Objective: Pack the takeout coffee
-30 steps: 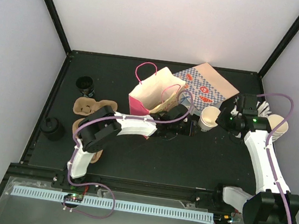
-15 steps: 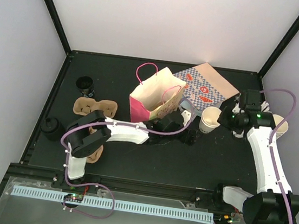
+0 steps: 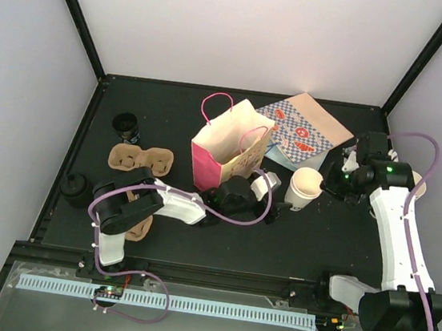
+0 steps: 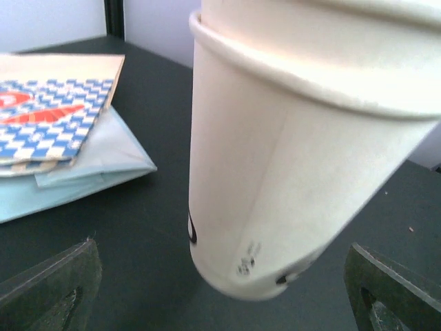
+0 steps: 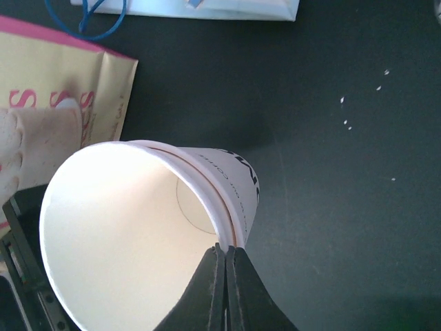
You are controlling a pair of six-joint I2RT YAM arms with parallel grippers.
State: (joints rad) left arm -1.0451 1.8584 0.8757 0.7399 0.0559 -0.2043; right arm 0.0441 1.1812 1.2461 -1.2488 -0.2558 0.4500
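Observation:
The takeout coffee (image 3: 305,188) is a small white paper cup with dark print, tilted and empty inside (image 5: 131,241). My right gripper (image 5: 225,258) is shut on its rim, one finger inside and one outside, and reaches in from the right (image 3: 327,184). In the left wrist view the cup (image 4: 275,158) hangs close ahead with its base well above the table. My left gripper (image 4: 220,296) is open, a finger on each side of the cup and neither touching it. That gripper (image 3: 275,208) sits low, just left of the cup. The pink bag (image 3: 223,146) stands open behind.
A flat blue-and-red patterned bag (image 3: 310,128) lies at the back right. A cardboard cup carrier (image 3: 137,159), a small black cup (image 3: 127,127) and a black object (image 3: 78,190) are at the left. A stack of cream cups (image 3: 416,185) sits at the far right.
My left gripper has opened wide and its arm has drawn back toward the near side. The right arm has brought the cup a little left and nearer.

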